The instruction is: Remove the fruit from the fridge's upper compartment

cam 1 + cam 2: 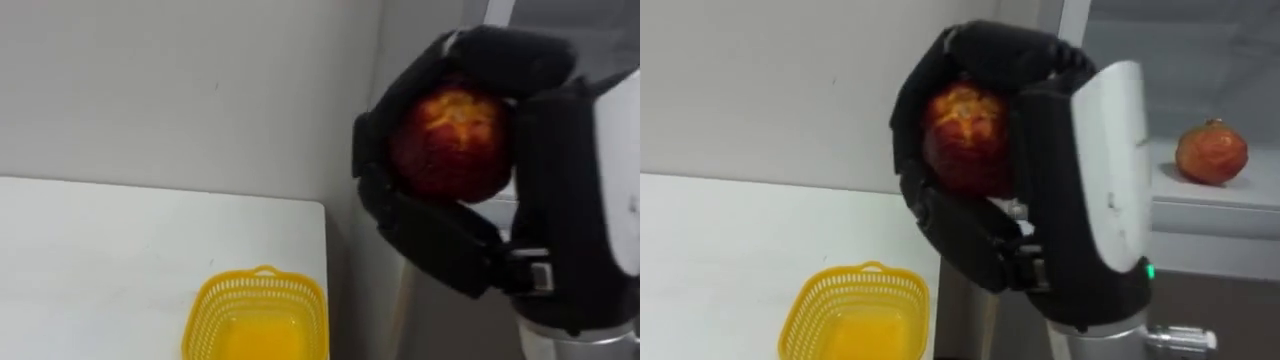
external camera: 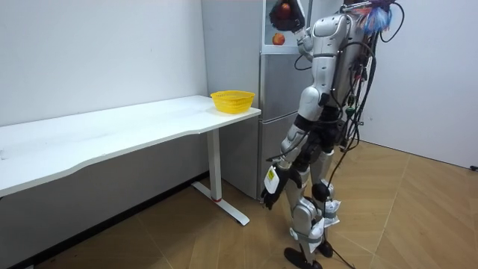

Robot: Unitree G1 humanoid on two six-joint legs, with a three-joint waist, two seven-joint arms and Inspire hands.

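Note:
A red, rough-skinned fruit (image 1: 450, 140) sits in my right hand (image 1: 440, 240), whose dark fingers curl round it from above and below. The hand is raised high, close before my head, just left of the open upper fridge (image 1: 1200, 60). A second red fruit (image 1: 1211, 152) rests on the white fridge shelf (image 1: 1210, 205). In the room view I stand facing the grey fridge (image 2: 280, 112) with the right hand (image 2: 287, 11) up at its top compartment. My left hand (image 2: 269, 193) hangs low beside my leg, fingers relaxed.
A yellow mesh basket (image 1: 215, 300) stands on the white table (image 1: 120, 250) at its end nearest the fridge, below and left of the raised hand. A pale wall runs behind the table. Wooden floor lies behind me in the room view.

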